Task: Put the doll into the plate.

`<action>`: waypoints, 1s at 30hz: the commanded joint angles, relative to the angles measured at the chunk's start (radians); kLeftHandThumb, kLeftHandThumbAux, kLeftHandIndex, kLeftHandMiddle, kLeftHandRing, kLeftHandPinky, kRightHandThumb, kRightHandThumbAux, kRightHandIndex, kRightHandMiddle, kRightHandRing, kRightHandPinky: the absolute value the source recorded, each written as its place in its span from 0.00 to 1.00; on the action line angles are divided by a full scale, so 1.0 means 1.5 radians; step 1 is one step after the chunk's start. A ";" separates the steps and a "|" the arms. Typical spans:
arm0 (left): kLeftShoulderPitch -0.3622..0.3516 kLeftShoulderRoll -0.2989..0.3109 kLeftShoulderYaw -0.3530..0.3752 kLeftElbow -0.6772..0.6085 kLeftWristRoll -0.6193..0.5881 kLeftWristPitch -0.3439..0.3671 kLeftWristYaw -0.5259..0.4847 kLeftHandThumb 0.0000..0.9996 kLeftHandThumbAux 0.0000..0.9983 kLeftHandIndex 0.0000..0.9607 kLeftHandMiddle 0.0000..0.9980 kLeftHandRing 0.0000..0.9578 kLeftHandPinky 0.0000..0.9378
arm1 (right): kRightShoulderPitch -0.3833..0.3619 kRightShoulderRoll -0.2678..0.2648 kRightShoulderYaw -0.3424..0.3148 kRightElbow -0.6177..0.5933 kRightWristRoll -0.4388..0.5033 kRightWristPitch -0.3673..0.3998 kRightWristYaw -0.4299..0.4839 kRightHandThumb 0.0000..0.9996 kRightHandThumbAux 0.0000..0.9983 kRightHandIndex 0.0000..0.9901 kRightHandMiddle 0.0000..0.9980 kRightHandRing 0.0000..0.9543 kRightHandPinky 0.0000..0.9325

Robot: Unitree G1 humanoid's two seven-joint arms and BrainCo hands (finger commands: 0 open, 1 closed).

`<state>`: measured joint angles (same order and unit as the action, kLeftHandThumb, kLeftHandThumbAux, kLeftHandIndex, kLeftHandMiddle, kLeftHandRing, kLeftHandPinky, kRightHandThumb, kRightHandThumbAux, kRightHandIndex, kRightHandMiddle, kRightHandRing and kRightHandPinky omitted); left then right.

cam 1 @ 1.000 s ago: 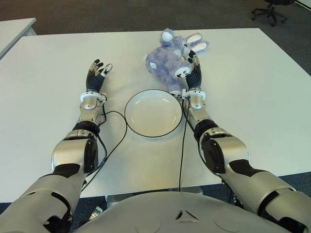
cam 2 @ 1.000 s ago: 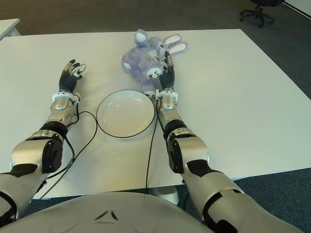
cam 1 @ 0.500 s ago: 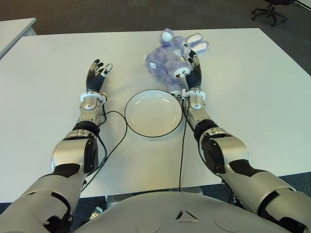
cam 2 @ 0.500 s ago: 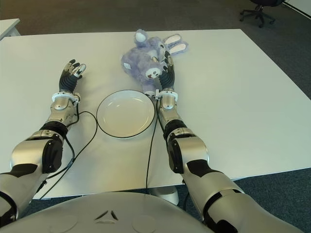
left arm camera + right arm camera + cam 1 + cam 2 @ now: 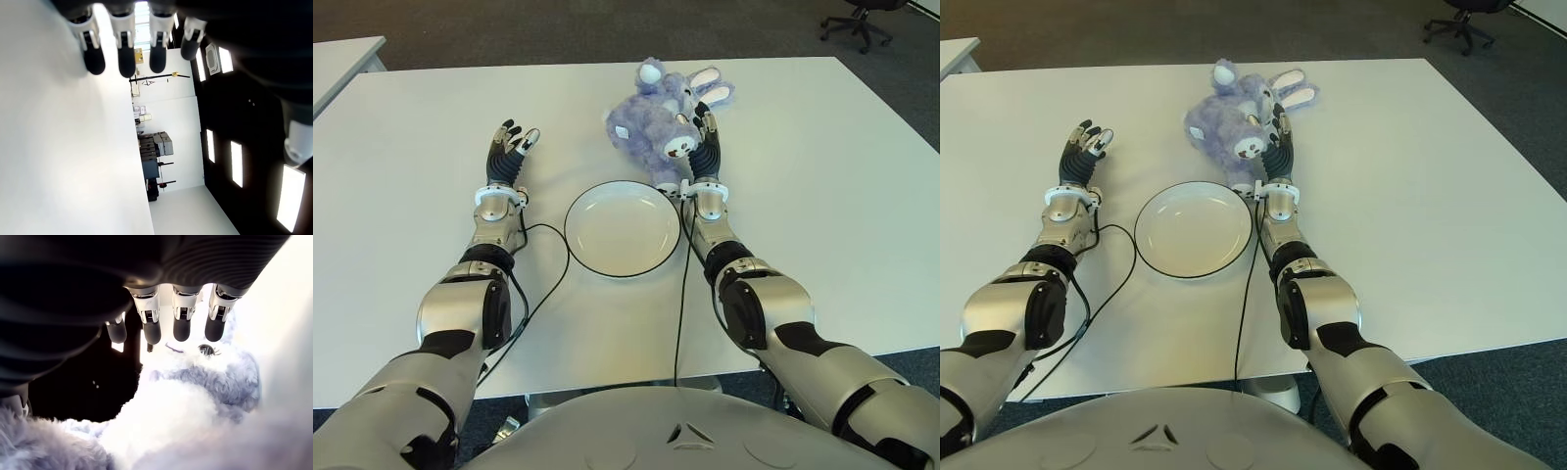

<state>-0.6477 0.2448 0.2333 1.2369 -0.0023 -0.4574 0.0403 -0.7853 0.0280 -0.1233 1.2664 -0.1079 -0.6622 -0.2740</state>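
Note:
A purple plush bunny doll (image 5: 656,117) lies on the white table (image 5: 822,176) just beyond the plate. The white plate (image 5: 623,228) with a dark rim sits between my two forearms and holds nothing. My right hand (image 5: 705,147) reaches against the doll's near right side with its fingers (image 5: 182,323) stretched out straight over the fur (image 5: 195,396), not closed around it. My left hand (image 5: 508,150) shows to the left of the plate, fingers (image 5: 122,46) extended and holding nothing.
Black cables (image 5: 548,269) run from both wrists along the plate's sides toward the table's near edge. An office chair (image 5: 862,20) stands on the carpet at the far right. Another table's corner (image 5: 342,59) shows at the far left.

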 commanded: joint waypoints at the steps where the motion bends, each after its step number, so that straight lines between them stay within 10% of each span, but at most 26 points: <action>1: 0.051 -0.017 0.001 0.036 -0.006 0.035 -0.009 0.00 0.50 0.00 0.13 0.14 0.13 | 0.059 0.016 -0.001 0.028 0.001 -0.018 -0.001 0.22 0.46 0.00 0.00 0.00 0.00; 30: 0.050 -0.020 0.002 0.034 -0.007 0.034 -0.009 0.00 0.49 0.00 0.12 0.12 0.10 | 0.073 -0.008 -0.012 0.026 0.005 -0.071 0.017 0.35 0.46 0.00 0.00 0.00 0.00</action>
<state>-0.6483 0.2443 0.2333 1.2368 -0.0023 -0.4568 0.0371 -0.7800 0.0232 -0.1377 1.2608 -0.1002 -0.7569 -0.2611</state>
